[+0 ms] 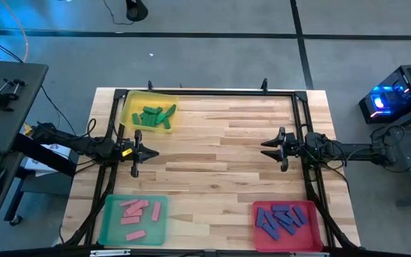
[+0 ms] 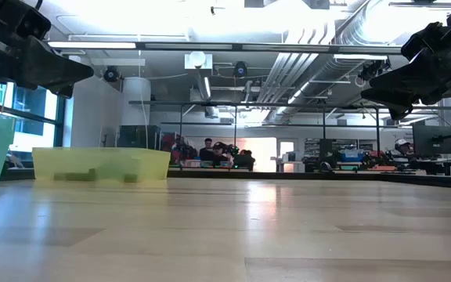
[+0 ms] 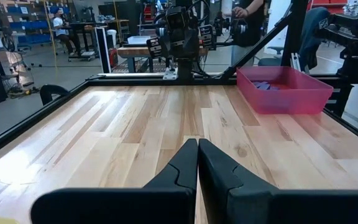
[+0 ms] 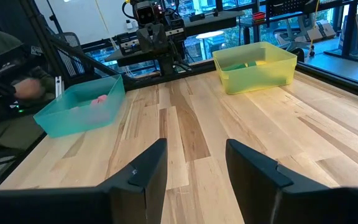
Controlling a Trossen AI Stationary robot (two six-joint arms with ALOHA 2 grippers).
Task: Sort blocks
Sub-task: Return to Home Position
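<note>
From my desk the sorting looks finished. I see no block loose on the table (image 1: 220,164). The green blocks (image 1: 154,116) lie in the yellow tray (image 1: 130,103) at the table's back left corner. The pink blocks (image 1: 138,212) are in the green tray (image 1: 113,232) at its front left corner, and the purple-blue blocks (image 1: 282,218) are in the pink-red tray (image 1: 309,234) at its front right corner.

The left gripper (image 1: 152,152) hangs over the table's left edge with fingers pressed together and holds nothing. The right gripper (image 1: 264,148) hangs over the table's right side with fingers apart, also empty.

I judge the step is going to the home pose. The next move calls only for parking both arms, away from the trays.
</note>
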